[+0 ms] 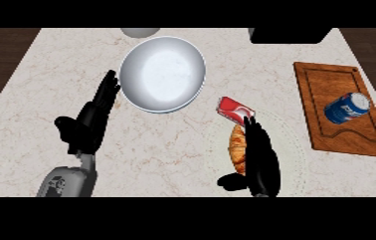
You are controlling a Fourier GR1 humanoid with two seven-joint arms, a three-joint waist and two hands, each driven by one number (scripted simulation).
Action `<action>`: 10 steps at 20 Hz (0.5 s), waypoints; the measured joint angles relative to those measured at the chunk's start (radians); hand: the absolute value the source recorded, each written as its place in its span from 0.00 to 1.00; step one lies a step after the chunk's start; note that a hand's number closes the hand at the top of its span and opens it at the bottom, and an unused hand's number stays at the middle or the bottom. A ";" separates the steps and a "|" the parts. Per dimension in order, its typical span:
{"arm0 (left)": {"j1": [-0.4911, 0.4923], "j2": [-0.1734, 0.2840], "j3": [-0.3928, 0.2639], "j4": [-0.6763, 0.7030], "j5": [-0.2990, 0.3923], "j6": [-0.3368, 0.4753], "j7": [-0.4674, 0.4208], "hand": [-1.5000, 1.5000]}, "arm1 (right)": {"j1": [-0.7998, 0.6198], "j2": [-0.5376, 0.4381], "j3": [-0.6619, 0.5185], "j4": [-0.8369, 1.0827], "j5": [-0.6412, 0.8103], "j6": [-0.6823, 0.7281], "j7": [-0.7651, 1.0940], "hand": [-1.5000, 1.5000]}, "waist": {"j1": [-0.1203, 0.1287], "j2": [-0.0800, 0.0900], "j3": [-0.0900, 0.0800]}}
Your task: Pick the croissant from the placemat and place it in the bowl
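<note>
the right hand [260, 159] is hanging lowest in the view, over the pale round placemat [294, 149], its fingers running straight along the croissant's [237, 144] right flank and its thumb sticking out to the left below the pastry. the fingers are looking apart rather than curled, so nothing is being clamped yet; whether they are touching the croissant cannot be told. the croissant is lying on the placemat, half hidden by the hand. just beyond its far tip a red packet [235, 109] is sitting at the mat's edge, touching or nearly touching it.

the left hand [92, 119] is resting at the left, fingers straight and holding nothing, its tips near the bowl's [163, 74] left rim. the bowl is sitting farther up the counter [58, 64], apart from the mat and up-left of it. well off to the right a wooden board [316, 84] is carrying a blue can [346, 107].

judging the risks: the hand is lying to one side of the croissant, so closing could push it left instead of pinching it. the fingertips are reaching toward the red packet and could catch or drag it. the carry to the bowl is passing up-left, and a low path could knock the near rim.
</note>
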 measured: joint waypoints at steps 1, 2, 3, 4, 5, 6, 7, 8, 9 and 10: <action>0.000 -0.005 0.000 -0.005 -0.002 0.001 0.003 0.50 | -0.007 0.002 -0.014 0.017 -0.014 -0.004 -0.017 0.00 | 0.000 -0.001 -0.001; 0.014 -0.006 -0.001 -0.015 -0.002 -0.005 -0.001 0.50 | -0.009 0.000 -0.026 0.031 -0.030 -0.011 -0.041 1.00 | 0.000 -0.003 -0.002; 0.025 -0.008 -0.008 -0.032 -0.009 -0.002 0.004 0.50 | -0.011 -0.005 -0.025 0.028 -0.034 0.006 -0.048 1.00 | 0.000 -0.004 -0.003; 0.020 -0.012 -0.009 -0.025 -0.010 -0.002 0.002 0.50 | -0.017 -0.013 -0.018 0.033 -0.036 0.025 -0.060 1.00 | 0.000 -0.005 -0.004; 0.011 -0.010 -0.003 -0.015 -0.007 -0.007 0.001 0.50 | -0.032 -0.024 -0.020 0.049 -0.042 0.042 -0.077 1.00 | 0.000 -0.005 -0.004; 0.009 -0.020 -0.012 -0.013 -0.015 0.000 0.000 0.50 | -0.039 -0.030 -0.015 0.064 -0.036 0.048 -0.090 1.00 | 0.000 -0.007 -0.007; 0.002 -0.018 -0.006 -0.008 -0.013 -0.001 0.002 0.50 | -0.045 -0.040 -0.009 0.067 -0.030 0.060 -0.100 1.00 | 0.000 -0.008 -0.007; 0.014 -0.018 -0.009 -0.015 -0.016 -0.001 0.001 0.50 | -0.045 -0.043 -0.002 0.070 -0.021 0.063 -0.106 1.00 | 0.000 -0.010 -0.009; 0.021 -0.020 -0.008 -0.020 -0.016 0.001 -0.003 0.50 | -0.045 -0.045 0.007 0.073 -0.009 0.065 -0.110 1.00 | 0.000 -0.013 -0.012; 0.011 -0.019 -0.003 -0.014 -0.018 0.003 0.001 0.50 | -0.047 -0.054 0.004 0.074 -0.016 0.073 -0.127 1.00 | 0.000 -0.013 -0.012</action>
